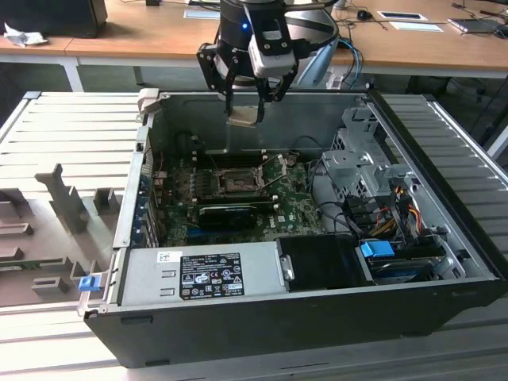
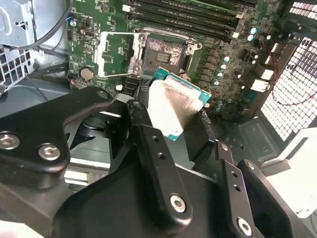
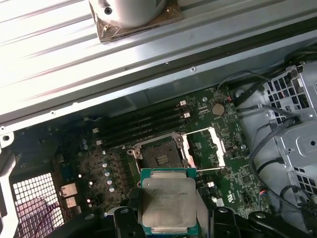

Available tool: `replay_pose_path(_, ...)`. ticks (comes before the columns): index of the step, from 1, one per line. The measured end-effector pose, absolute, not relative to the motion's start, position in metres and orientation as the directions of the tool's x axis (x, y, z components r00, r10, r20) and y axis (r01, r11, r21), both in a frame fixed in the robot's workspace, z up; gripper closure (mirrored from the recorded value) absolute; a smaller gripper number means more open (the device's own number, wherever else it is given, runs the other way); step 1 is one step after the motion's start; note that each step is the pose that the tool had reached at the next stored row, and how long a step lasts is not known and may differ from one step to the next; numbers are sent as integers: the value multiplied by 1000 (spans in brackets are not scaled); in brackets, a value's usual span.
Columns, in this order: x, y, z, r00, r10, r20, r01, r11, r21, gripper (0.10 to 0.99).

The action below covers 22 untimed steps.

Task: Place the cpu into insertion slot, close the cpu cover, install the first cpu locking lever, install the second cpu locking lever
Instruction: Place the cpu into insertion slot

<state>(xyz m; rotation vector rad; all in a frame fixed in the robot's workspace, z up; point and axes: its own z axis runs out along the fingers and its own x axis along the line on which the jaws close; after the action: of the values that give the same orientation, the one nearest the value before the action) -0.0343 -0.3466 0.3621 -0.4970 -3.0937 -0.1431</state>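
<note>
While the open computer case [image 1: 317, 325] lies on its side, the cpu [image 1: 244, 117] is held clear of the green motherboard [image 1: 298, 208] by the gripper [image 1: 247, 107], whose jaws are clamped on the chip from two opposite sides. As seen in the exterior view, gripper and chip are placed high over the case's far wall, and the insertion slot [image 1: 236, 183] is found at six o'clock from the chip, well apart from it. In the first wrist view the chip's silver-grey top is turned toward the camera, the slot's dark centre is seen bare, and the cpu cover [image 3: 204, 147] is swung open and laid beside the slot. In the exterior view a long black card [image 1: 226, 213] is seated just at six o'clock of the slot, a grey power supply [image 1: 198, 274] is set farther at six o'clock, and a metal drive cage [image 1: 361, 171] is placed at three o'clock.
</note>
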Motion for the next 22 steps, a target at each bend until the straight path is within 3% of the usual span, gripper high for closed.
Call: replay_pose_path(22, -34, -347, 360, -887, 461, 19, 461, 883, 89, 561)
